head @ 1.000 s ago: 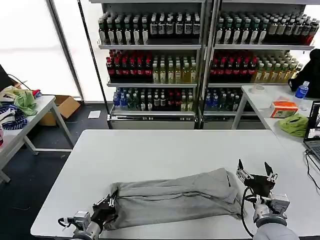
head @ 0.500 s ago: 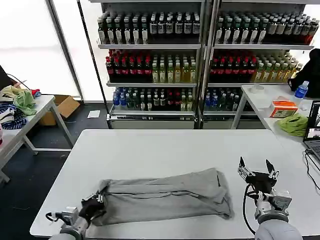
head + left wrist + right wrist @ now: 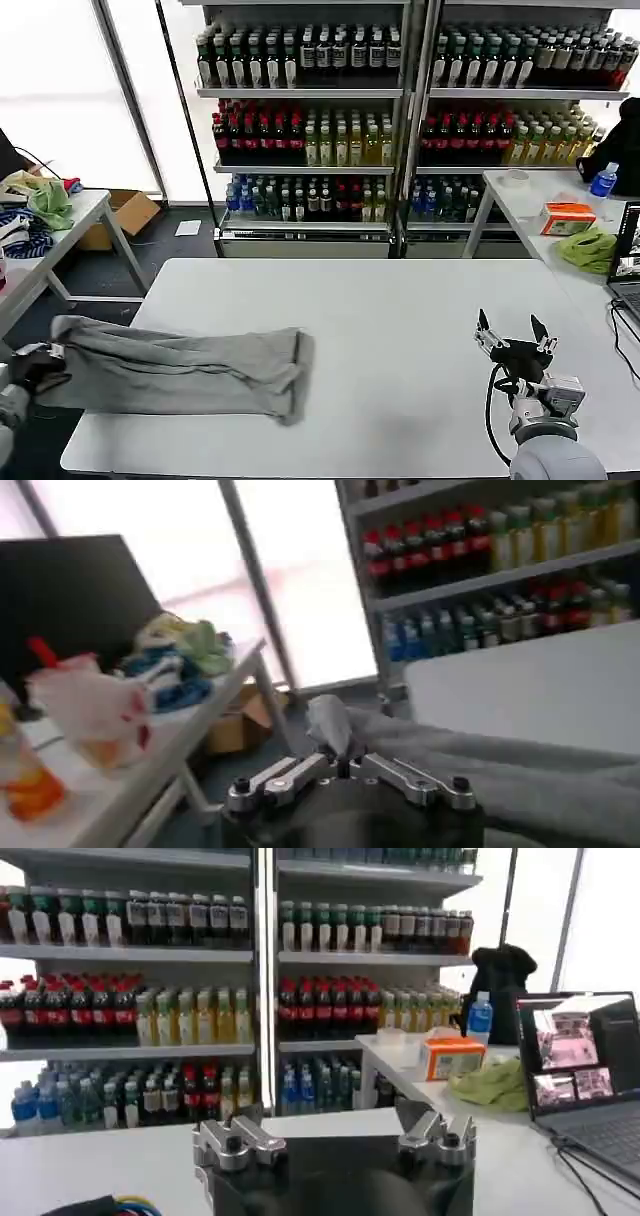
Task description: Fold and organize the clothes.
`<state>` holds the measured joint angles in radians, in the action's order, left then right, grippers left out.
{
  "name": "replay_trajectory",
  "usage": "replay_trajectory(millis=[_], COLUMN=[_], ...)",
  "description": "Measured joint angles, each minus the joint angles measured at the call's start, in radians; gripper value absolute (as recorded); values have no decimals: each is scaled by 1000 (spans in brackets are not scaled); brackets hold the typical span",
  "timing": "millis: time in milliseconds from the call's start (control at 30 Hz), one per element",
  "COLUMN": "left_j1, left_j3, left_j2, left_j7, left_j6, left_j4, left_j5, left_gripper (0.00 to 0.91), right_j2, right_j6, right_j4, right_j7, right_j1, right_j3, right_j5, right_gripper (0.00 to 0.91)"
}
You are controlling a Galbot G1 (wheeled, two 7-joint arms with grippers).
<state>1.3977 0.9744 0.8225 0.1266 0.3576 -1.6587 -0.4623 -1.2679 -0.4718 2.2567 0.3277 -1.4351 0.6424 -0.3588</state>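
One of the clothes, a light grey shirt (image 3: 180, 365) folded into a long band, lies across the left front part of the white table (image 3: 400, 300). Its left end reaches past the table's left edge and is held up in the air. My left gripper (image 3: 38, 362) is off the table's left side, shut on that bunched end. In the left wrist view the jaws (image 3: 340, 763) pinch a tuft of the grey shirt (image 3: 480, 770), which trails away over the table. My right gripper (image 3: 515, 335) stands open with its fingers pointing level toward the back, at the table's right front, with nothing in it (image 3: 330, 1123).
A side table (image 3: 70, 215) on the left carries a green cloth (image 3: 48, 200) and a blue and white patterned cloth (image 3: 28, 240). A cardboard box (image 3: 125, 215) sits on the floor. Bottle shelves (image 3: 310, 130) stand behind. The right-hand table holds a green cloth (image 3: 588, 248), an orange box (image 3: 568, 216) and a laptop (image 3: 628, 265).
My left gripper has pulled the grey shirt far to the left, from the table's front middle to its left edge and beyond. The right gripper has stayed in place, open.
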Motion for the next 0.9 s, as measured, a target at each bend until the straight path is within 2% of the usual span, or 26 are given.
replay_trajectory(millis=[167,300,533,900], left_j1=[-14,-10,3,-10], left_j3=[36,36,-39,-261], left_j2=[-66,-65,14,169], left_j7=[4,0,-26,-95], left_j6=[3,12,27,99], left_j4=[45,30,-64,-275], left_j5=[-4,8,56,130], left_gripper=[0,0,0,0], right_j2=[-3,-8,-20,-43], right_j6=[1,4,12,23], right_j4=[9,15,19,10], right_j7=[6,11,17,19], right_j1=[-12,-25,-53,-87], right_j3=[8,16,22,13], right_j5=[0,0,7,31], right_gripper=[907,907,907,907])
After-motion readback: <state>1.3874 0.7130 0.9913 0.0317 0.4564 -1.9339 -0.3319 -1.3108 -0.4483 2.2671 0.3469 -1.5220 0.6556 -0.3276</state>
